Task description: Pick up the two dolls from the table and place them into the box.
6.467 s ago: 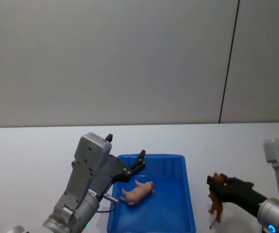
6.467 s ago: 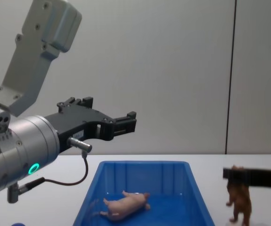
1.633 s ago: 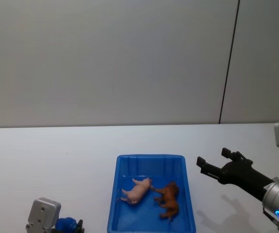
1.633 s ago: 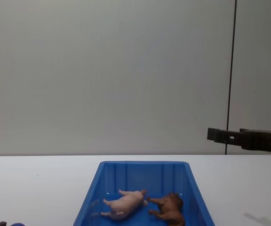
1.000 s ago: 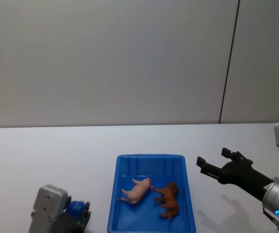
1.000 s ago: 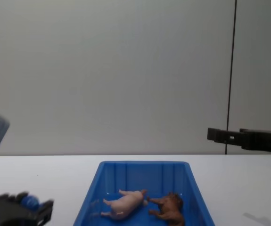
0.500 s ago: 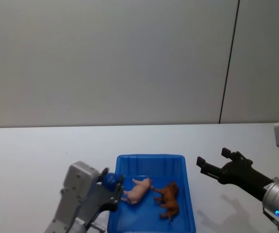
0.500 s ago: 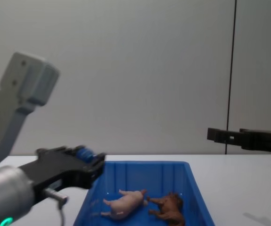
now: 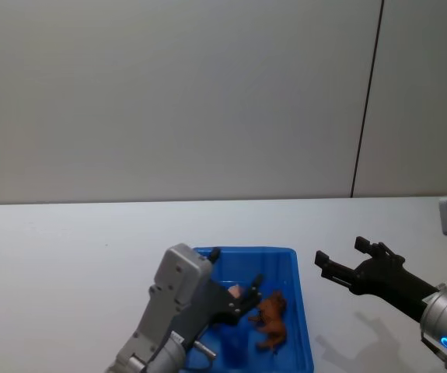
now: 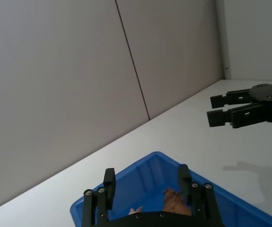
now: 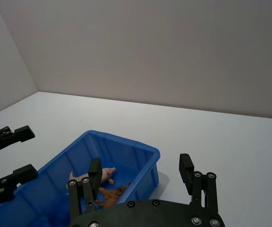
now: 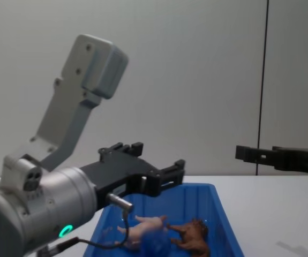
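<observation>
The blue box sits on the white table in front of me. Both dolls lie inside it: the pink pig and, to its right, the shaggy brown animal. In the head view my left arm covers most of the pig. My left gripper hovers open over the box's left half, holding nothing. A blurred blue blob shows low in the box beneath it. My right gripper hangs open and empty above the table, right of the box.
Bare white tabletop lies on both sides of the box. A grey wall with a dark vertical seam rises behind the table's far edge. The left arm's grey housing stands tall on the left of the chest view.
My left arm rose from the lower left and swung over the box with a small blue thing in its gripper; that gripper now stands open. The right arm put the brown animal in the box and rose, its gripper open; the pig stayed in the box.
</observation>
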Controlling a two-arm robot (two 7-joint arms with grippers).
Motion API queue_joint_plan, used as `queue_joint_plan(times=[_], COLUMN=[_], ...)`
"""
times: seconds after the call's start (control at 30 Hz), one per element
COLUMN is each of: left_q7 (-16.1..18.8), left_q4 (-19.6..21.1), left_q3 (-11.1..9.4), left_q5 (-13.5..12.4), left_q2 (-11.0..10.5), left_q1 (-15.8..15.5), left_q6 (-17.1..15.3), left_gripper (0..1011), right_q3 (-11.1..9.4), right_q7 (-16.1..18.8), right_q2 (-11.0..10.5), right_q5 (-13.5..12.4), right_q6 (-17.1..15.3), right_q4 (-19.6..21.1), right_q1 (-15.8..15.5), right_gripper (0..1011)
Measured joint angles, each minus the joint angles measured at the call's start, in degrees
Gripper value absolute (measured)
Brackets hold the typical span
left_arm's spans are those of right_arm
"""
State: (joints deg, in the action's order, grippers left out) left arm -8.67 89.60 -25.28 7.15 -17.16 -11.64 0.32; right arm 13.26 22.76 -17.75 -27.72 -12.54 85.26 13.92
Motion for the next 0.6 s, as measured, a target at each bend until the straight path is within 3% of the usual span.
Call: queue_joint_plan(times=[0.27, 0.6], left_q7=[-1.8, -2.7], left_q4=[-0.5, -0.3], left_q3=[-0.4, -0.5], left_q5=[-0.8, -1.2], left_q2=[1.0, 1.3], left_q1=[-0.9, -1.0], left_q6=[0.6, 1.2], left_gripper=[1000, 1002], right_q3=[0.0, 0.0], right_q7=[0.0, 0.0], right_q2=[0.0, 0.0], right_q5=[0.0, 0.0], right_q6=[0.0, 0.0], right_q4=[0.0, 0.0], right_q1=[0.0, 0.0], right_gripper=[1001, 1001])
